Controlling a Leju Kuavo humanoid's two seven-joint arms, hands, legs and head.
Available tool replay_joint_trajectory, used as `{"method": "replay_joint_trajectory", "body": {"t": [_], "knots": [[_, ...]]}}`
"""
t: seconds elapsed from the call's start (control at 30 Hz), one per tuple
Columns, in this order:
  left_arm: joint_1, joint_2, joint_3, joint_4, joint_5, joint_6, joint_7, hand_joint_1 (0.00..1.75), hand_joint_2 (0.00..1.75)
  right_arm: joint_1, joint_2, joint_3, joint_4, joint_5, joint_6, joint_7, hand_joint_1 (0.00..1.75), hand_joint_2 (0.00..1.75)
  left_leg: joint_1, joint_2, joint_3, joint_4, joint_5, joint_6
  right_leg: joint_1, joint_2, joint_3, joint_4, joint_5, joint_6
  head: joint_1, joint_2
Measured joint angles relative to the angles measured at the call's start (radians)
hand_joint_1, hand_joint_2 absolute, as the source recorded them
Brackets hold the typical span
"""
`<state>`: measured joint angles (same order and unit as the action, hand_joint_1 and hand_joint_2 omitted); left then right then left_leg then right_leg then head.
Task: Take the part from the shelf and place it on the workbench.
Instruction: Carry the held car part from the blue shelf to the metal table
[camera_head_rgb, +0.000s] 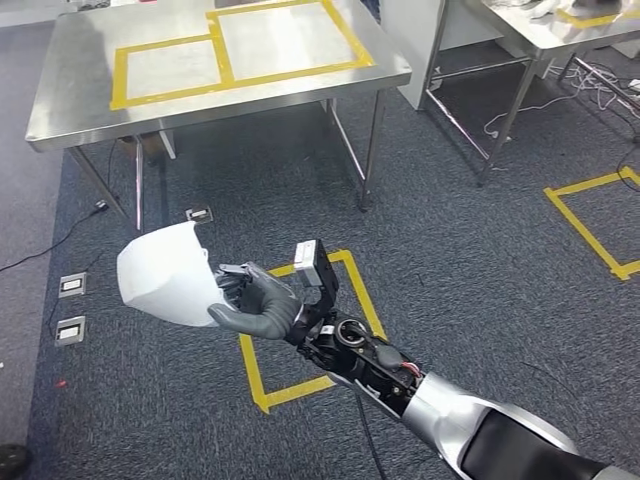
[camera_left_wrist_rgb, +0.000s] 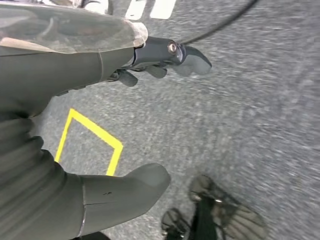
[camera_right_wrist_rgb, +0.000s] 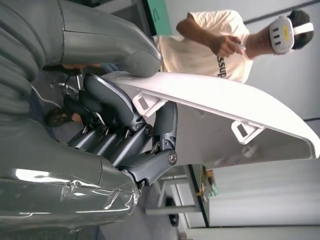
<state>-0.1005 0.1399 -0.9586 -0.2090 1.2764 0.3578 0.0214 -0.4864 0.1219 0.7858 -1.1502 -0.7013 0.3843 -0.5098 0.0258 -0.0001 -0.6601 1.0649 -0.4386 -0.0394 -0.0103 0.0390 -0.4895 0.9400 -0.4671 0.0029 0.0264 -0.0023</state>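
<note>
My right hand grips a white curved plastic part by its edge and holds it out over the carpet, in front of me to the left. In the right wrist view the thumb lies on one face of the part and the dark fingers curl against the other, which carries small clip tabs. The steel workbench, marked with yellow tape rectangles, stands farther ahead. My left hand hangs over the carpet with thumb and fingers apart and nothing between them.
A yellow tape square lies on the carpet under my right arm. Floor sockets and a cable sit to the left. A second steel table stands at the back right. A person wearing a headset stands beyond the part.
</note>
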Motion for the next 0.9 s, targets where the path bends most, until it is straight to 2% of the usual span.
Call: {"method": "replay_joint_trajectory", "body": {"t": [0.03,0.07,0.13,0.2,0.23,0.27,0.33,0.37,0.4,0.43,0.47,0.5,0.53,0.57,0.6,0.67,0.73,0.77,0.8,0.87,0.9], "knots": [[0.000,0.000,0.000,0.000,-0.001,-0.001,0.000,0.00,1.75,0.000,0.000,-0.001,0.000,0.000,-0.001,0.000,1.75,1.75,0.001,-0.003,0.017,-0.059,0.034,0.003,-0.001,0.005,0.007,0.001,-0.008,0.007,-0.004,0.000],[-0.001,0.001,0.000,0.000,-0.001,-0.001,0.000,0.00,1.75,0.000,-0.001,-0.002,-0.002,0.001,-0.002,0.001,1.75,1.75,0.000,-0.007,0.028,-0.093,0.056,0.008,-0.001,0.009,0.009,0.001,-0.016,0.013,-0.005,0.000],[-0.003,0.000,0.000,0.000,-0.003,-0.002,-0.002,0.00,1.75,0.002,-0.002,-0.004,-0.007,0.002,-0.007,0.002,1.75,1.75,-0.004,-0.007,0.034,-0.106,0.055,0.028,0.001,0.016,0.013,0.002,-0.024,0.026,-0.005,0.000],[-0.004,-0.001,0.000,0.000,-0.004,-0.004,-0.005,0.00,1.75,0.003,-0.002,-0.006,-0.014,0.004,-0.011,0.003,1.75,1.75,-0.004,-0.002,0.048,-0.109,0.053,0.043,0.000,0.006,0.014,0.022,-0.031,0.036,0.001,0.000],[-0.004,-0.002,0.000,0.000,-0.005,-0.004,-0.006,0.00,1.75,0.003,-0.003,-0.006,-0.017,0.004,-0.012,0.004,1.75,1.75,-0.004,0.002,0.057,-0.110,0.048,0.050,0.001,-0.004,-0.002,0.057,-0.039,0.038,0.006,0.000],[-0.004,-0.002,0.000,0.000,-0.006,-0.005,-0.007,0.00,1.75,0.003,-0.004,-0.007,-0.020,0.005,-0.013,0.004,1.75,1.75,-0.005,0.004,0.066,-0.112,0.044,0.056,0.001,-0.015,-0.032,0.114,-0.055,0.041,0.011,0.000],[-0.005,-0.001,-0.001,0.000,-0.007,-0.007,-0.008,0.00,1.75,0.005,-0.006,-0.007,-0.022,0.005,-0.013,0.004,1.75,1.75,-0.010,0.010,0.079,-0.112,0.031,0.063,0.001,-0.027,-0.120,0.258,-0.107,0.043,0.021,0.000],[-0.004,0.000,-0.001,0.000,-0.008,-0.008,-0.009,0.00,1.75,0.007,-0.008,-0.007,-0.023,0.005,-0.015,0.004,1.75,1.75,-0.013,0.012,0.088,-0.112,0.023,0.065,0.001,-0.028,-0.157,0.307,-0.129,0.042,0.025,0.000],[-0.004,0.000,-0.001,0.000,-0.008,-0.010,-0.010,0.00,1.75,0.011,-0.011,-0.007,-0.023,0.006,-0.016,0.005,1.75,1.75,-0.016,0.014,0.098,-0.112,0.014,0.066,0.002,-0.028,-0.179,0.322,-0.134,0.039,0.028,0.000],[-0.003,-0.001,-0.001,0.000,-0.009,-0.010,-0.011,0.00,1.75,0.014,-0.013,-0.007,-0.024,0.007,-0.018,0.006,1.75,1.75,-0.019,0.016,0.111,-0.112,0.005,0.066,0.004,-0.029,-0.182,0.300,-0.115,0.035,0.031,0.000],[-0.003,-0.001,-0.001,0.000,-0.009,-0.011,-0.011,0.00,1.75,0.015,-0.015,-0.007,-0.026,0.007,-0.020,0.007,1.75,1.75,-0.022,0.019,0.125,-0.112,-0.004,0.067,0.007,-0.032,-0.168,0.244,-0.074,0.029,0.035,0.000],[-0.002,-0.003,-0.001,0.000,-0.009,-0.012,-0.012,0.00,1.75,0.016,-0.016,-0.008,-0.029,0.008,-0.022,0.007,1.75,1.75,-0.024,0.022,0.137,-0.113,-0.013,0.066,0.013,-0.044,-0.147,0.168,-0.016,0.018,0.037,0.000],[-0.002,-0.004,-0.001,0.000,-0.009,-0.012,-0.012,0.00,1.75,0.016,-0.017,-0.009,-0.032,0.009,-0.024,0.008,1.75,1.75,-0.027,0.025,0.148,-0.113,-0.021,0.064,0.020,-0.056,-0.132,0.101,0.027,0.008,0.037,0.000],[-0.003,-0.006,-0.001,0.000,-0.009,-0.012,-0.012,0.00,1.75,0.016,-0.018,-0.010,-0.035,0.010,-0.026,0.009,1.75,1.75,-0.029,0.029,0.155,-0.114,-0.029,0.060,0.027,-0.066,-0.121,0.052,0.056,0.000,0.037,0.000],[-0.003,-0.007,-0.001,0.000,-0.010,-0.013,-0.012,0.00,1.75,0.016,-0.019,-0.011,-0.039,0.010,-0.028,0.010,1.75,1.75,-0.030,0.033,0.162,-0.115,-0.033,0.055,0.031,-0.072,-0.117,0.024,0.069,-0.008,0.036,0.000],[-0.003,-0.006,-0.001,0.000,-0.010,-0.013,-0.013,0.00,1.75,0.017,-0.019,-0.013,-0.048,0.012,-0.031,0.011,1.75,1.75,-0.032,0.040,0.174,-0.114,-0.039,0.043,0.029,-0.061,-0.104,0.011,0.067,-0.015,0.035,0.000],[-0.003,-0.005,-0.001,0.000,-0.010,-0.013,-0.013,0.00,1.75,0.016,-0.019,-0.014,-0.055,0.012,-0.033,0.012,1.75,1.75,-0.030,0.029,0.170,-0.081,-0.054,0.032,0.022,-0.048,-0.080,0.002,0.069,-0.021,0.028,0.000],[-0.005,-0.004,-0.001,0.000,-0.010,-0.013,-0.013,0.00,1.75,0.016,-0.019,-0.014,-0.059,0.013,-0.034,0.013,1.75,1.75,-0.027,0.021,0.147,-0.035,-0.073,0.027,0.019,-0.042,-0.070,0.000,0.068,-0.023,0.022,0.000],[-0.006,-0.005,-0.001,0.000,-0.010,-0.013,-0.013,0.00,1.75,0.017,-0.020,-0.014,-0.060,0.014,-0.035,0.014,1.75,1.75,-0.024,0.013,0.110,0.028,-0.095,0.022,0.018,-0.037,-0.066,0.000,0.064,-0.025,0.016,0.000],[-0.006,-0.005,-0.001,0.000,-0.009,-0.013,-0.013,0.00,1.75,0.021,-0.020,-0.014,-0.063,0.015,-0.039,0.015,1.75,1.75,-0.020,0.007,0.020,0.151,-0.143,0.013,0.018,-0.024,-0.059,0.000,0.054,-0.027,0.009,0.000],[-0.004,-0.004,-0.001,0.000,-0.009,-0.013,-0.013,0.00,1.75,0.023,-0.020,-0.014,-0.064,0.015,-0.041,0.016,1.75,1.75,-0.018,0.007,-0.009,0.176,-0.151,0.010,0.017,-0.018,-0.053,0.000,0.048,-0.027,0.008,0.000]]}}
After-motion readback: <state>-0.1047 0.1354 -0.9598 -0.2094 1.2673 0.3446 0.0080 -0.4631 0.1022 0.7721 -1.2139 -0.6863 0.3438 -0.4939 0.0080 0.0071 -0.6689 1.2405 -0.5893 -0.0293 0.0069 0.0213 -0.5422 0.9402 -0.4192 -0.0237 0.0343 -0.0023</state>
